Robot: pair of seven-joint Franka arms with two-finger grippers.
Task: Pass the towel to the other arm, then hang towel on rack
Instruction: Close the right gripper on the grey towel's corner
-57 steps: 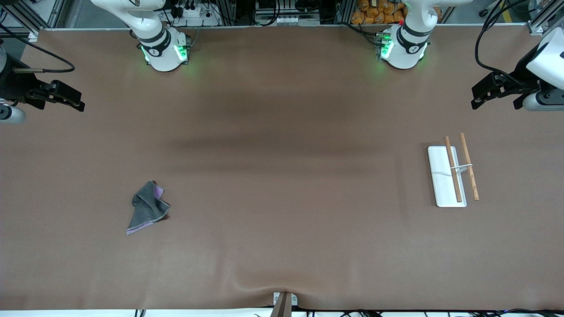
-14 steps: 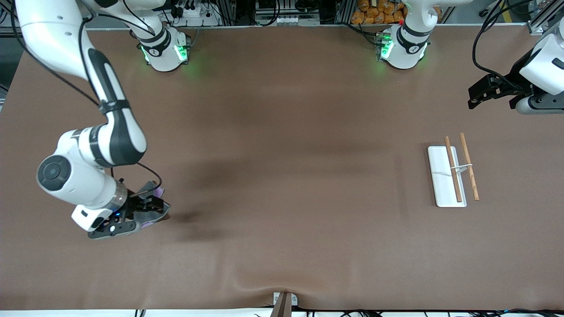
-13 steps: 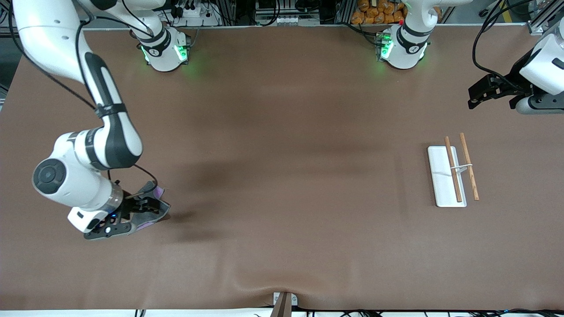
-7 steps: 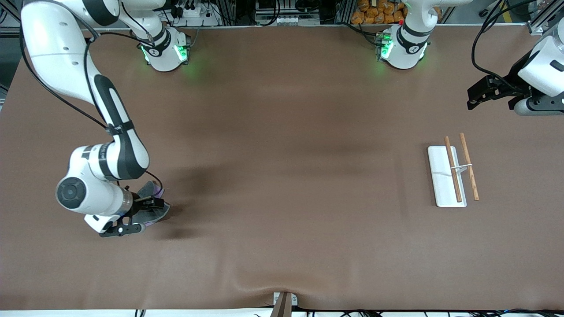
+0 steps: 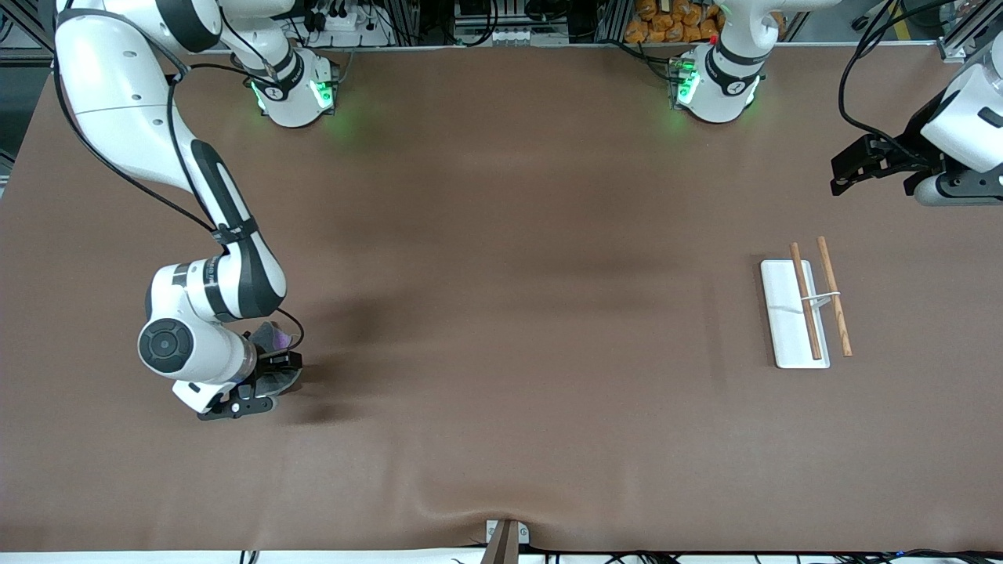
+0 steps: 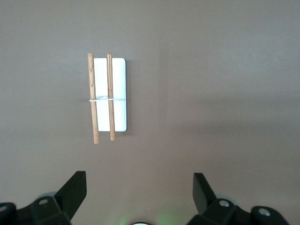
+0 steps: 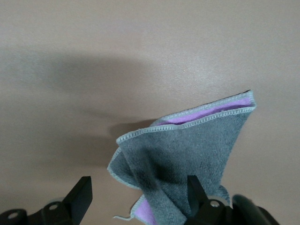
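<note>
The right gripper (image 7: 138,197) was down at the crumpled grey towel with a lilac underside (image 7: 197,154), its jaws standing apart, one finger (image 7: 196,194) against the cloth and the other beside the towel's edge over bare table; the cloth lay between them but was not yet clamped. In the front view that gripper (image 5: 262,384) covered most of the towel (image 5: 276,338), which lay crumpled on the brown table (image 5: 501,352) toward the right arm's end.

The left gripper (image 6: 139,194) waited in the air with its jaws wide apart and nothing between them, over the table at the left arm's end (image 5: 850,168).

There was one towel and one rack. The rack, a white rectangular base plate with two thin parallel wooden rods joined by a metal wire (image 5: 807,307), stood toward the left arm's end, well apart from the towel; it also showed in the left wrist view (image 6: 107,96). Nothing hung on its rods.
</note>
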